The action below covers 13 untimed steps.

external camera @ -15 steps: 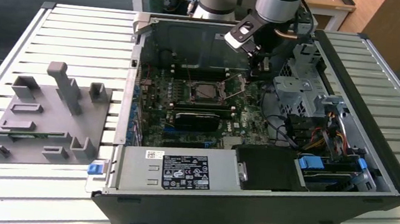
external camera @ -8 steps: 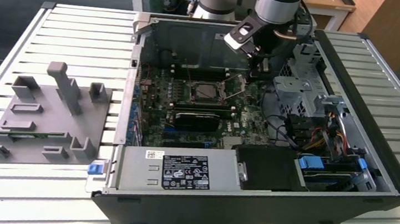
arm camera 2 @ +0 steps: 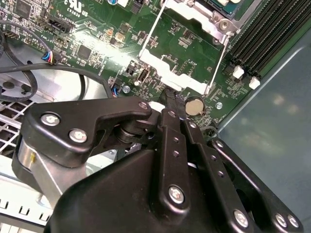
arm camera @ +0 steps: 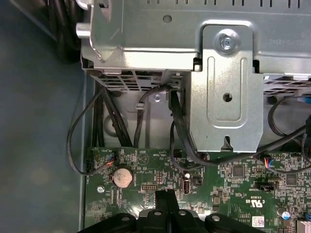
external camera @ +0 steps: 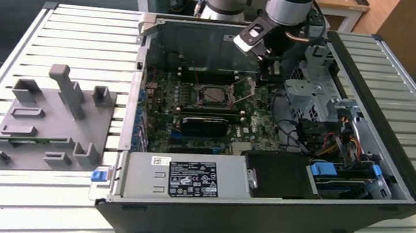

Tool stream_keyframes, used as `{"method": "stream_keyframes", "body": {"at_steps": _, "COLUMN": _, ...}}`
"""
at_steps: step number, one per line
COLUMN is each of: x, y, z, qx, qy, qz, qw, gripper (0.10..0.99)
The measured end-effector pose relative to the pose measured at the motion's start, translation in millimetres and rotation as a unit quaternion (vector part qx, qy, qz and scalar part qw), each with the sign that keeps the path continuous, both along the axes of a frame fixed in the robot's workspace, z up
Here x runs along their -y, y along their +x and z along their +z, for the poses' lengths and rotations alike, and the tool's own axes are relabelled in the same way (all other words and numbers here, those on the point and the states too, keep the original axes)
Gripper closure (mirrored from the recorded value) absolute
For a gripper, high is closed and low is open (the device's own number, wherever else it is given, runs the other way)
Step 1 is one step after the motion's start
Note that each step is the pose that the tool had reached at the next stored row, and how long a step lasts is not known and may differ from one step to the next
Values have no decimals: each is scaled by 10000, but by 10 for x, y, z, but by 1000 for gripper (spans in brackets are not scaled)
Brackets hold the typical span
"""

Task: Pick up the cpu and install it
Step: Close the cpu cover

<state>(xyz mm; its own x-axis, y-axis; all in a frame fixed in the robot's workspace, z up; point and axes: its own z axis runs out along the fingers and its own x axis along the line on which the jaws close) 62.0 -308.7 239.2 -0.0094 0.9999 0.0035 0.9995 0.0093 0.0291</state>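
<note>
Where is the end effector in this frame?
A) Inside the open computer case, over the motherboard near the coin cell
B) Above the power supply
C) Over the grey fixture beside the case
A: in the first wrist view the end effector is over the green motherboard close to the coin cell, and the exterior view shows it inside the computer case.

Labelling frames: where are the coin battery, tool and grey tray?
coin battery (arm camera: 122, 177), first wrist view, centre of its face.
tool (arm camera: 165, 194), first wrist view, between its fingertips.
grey tray (external camera: 48, 127), exterior view, its flat base.
</note>
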Motion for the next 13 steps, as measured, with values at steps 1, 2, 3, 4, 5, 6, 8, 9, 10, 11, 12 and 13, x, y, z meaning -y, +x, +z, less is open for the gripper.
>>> {"method": "stream_keyframes", "body": {"at_steps": 1, "x": 1, "y": 0, "z": -1, "qx": -1, "qy": 0, "qz": 0, "qw": 10000, "gripper": 980}}
{"method": "stream_keyframes", "body": {"at_steps": 2, "x": 1, "y": 0, "z": -4, "qx": -3, "qy": 0, "qz": -1, "qw": 10000, "gripper": 980}}
{"method": "stream_keyframes", "body": {"at_steps": 3, "x": 0, "y": 0, "z": -8, "qx": -3, "qy": 1, "qz": -1, "qw": 10000, "gripper": 980}}
{"method": "stream_keyframes", "body": {"at_steps": 4, "x": 0, "y": 0, "z": -10, "qx": -4, "qy": 0, "qz": -1, "qw": 10000, "gripper": 980}}
{"method": "stream_keyframes", "body": {"at_steps": 5, "x": 0, "y": -2, "z": -12, "qx": -4, "qy": -1, "qz": 0, "qw": 10000, "gripper": 980}}
{"method": "stream_keyframes", "body": {"at_steps": 6, "x": 0, "y": -8, "z": -12, "qx": -4, "qy": -1, "qz": 0, "qw": 10000, "gripper": 980}}
{"method": "stream_keyframes", "body": {"at_steps": 8, "x": 0, "y": -27, "z": -13, "qx": -4, "qy": -1, "qz": 0, "qw": 10000, "gripper": 980}}
{"method": "stream_keyframes", "body": {"at_steps": 9, "x": 0, "y": -40, "z": -13, "qx": -4, "qy": 0, "qz": 0, "qw": 10000, "gripper": 980}}
{"method": "stream_keyframes", "body": {"at_steps": 10, "x": 0, "y": -54, "z": -13, "qx": -5, "qy": 0, "qz": 0, "qw": 10000, "gripper": 980}}
{"method": "stream_keyframes", "body": {"at_steps": 11, "x": 0, "y": -73, "z": -14, "qx": -5, "qy": 0, "qz": 0, "qw": 10000, "gripper": 980}}
{"method": "stream_keyframes", "body": {"at_steps": 12, "x": 0, "y": -95, "z": -13, "qx": -5, "qy": 0, "qz": 0, "qw": 10000, "gripper": 980}}
{"method": "stream_keyframes", "body": {"at_steps": 13, "x": 0, "y": -116, "z": -13, "qx": -5, "qy": 0, "qz": 0, "qw": 10000, "gripper": 980}}
